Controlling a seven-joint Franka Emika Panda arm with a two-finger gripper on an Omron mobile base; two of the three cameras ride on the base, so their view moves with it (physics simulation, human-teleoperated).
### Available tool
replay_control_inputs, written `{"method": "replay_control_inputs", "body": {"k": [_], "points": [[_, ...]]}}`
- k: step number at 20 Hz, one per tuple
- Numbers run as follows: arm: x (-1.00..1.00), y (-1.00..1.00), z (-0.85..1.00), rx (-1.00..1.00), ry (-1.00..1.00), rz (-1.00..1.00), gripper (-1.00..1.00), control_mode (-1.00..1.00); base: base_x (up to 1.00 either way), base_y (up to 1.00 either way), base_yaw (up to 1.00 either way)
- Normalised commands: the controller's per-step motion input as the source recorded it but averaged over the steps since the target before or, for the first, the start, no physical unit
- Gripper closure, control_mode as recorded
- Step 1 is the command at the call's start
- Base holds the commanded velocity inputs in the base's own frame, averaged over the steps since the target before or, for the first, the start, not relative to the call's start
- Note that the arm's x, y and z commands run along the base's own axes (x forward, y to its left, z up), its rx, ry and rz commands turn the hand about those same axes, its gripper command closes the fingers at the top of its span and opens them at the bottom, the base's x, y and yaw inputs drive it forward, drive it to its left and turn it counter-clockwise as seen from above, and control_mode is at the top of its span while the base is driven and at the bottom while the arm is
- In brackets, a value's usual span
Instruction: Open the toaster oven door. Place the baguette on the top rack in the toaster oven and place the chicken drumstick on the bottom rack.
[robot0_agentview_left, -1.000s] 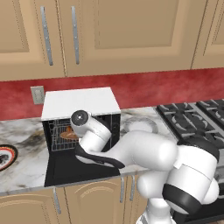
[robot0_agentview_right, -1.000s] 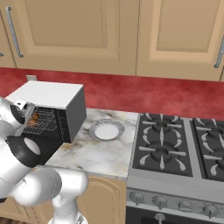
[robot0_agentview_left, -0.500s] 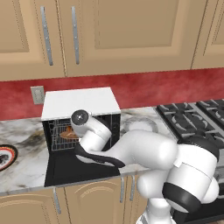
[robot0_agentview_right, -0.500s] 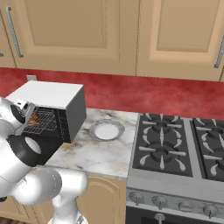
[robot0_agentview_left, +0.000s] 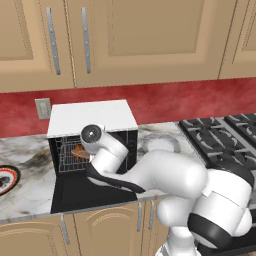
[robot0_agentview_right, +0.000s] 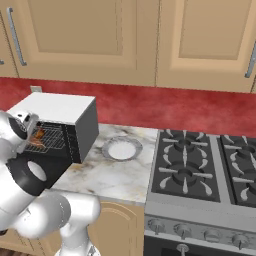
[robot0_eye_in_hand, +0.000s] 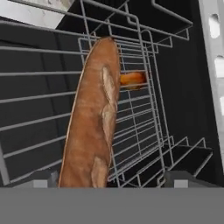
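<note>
The toaster oven (robot0_agentview_left: 92, 117) (robot0_agentview_right: 60, 110) stands on the counter with its door (robot0_agentview_left: 85, 192) folded down flat in front. My hand reaches into its mouth. In the hand view my gripper (robot0_eye_in_hand: 111, 178) is open, its tips far apart. The baguette (robot0_eye_in_hand: 94, 122) lies lengthwise on a wire rack (robot0_eye_in_hand: 144, 131), close to the left fingertip (robot0_eye_in_hand: 40, 177) and well clear of the right one. A small stubby orange-brown piece (robot0_eye_in_hand: 132, 79) shows through the wires beside the baguette's far half; which rack it lies on I cannot tell. An orange-brown shape (robot0_agentview_left: 80, 150) shows inside the oven.
An empty white plate (robot0_agentview_right: 121, 148) sits on the marble counter right of the oven. The gas stove (robot0_agentview_right: 200, 165) is further right. Part of a patterned plate (robot0_agentview_left: 6, 180) lies at the counter's left edge. Wooden cabinets hang above.
The jaws have spread wide, releasing the baguette onto the rack. The arm has shifted slightly and the oven has stayed where it was.
</note>
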Motion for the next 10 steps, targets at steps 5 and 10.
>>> {"method": "replay_control_inputs", "body": {"k": [5,10], "points": [[-0.32,0.00,0.51,0.02,-0.04,-0.03,-1.00,-1.00,0.00,0.00,0.00],[-0.90,0.00,0.34,0.12,0.00,-0.27,-1.00,-1.00,0.00,0.00,0.00]]}}
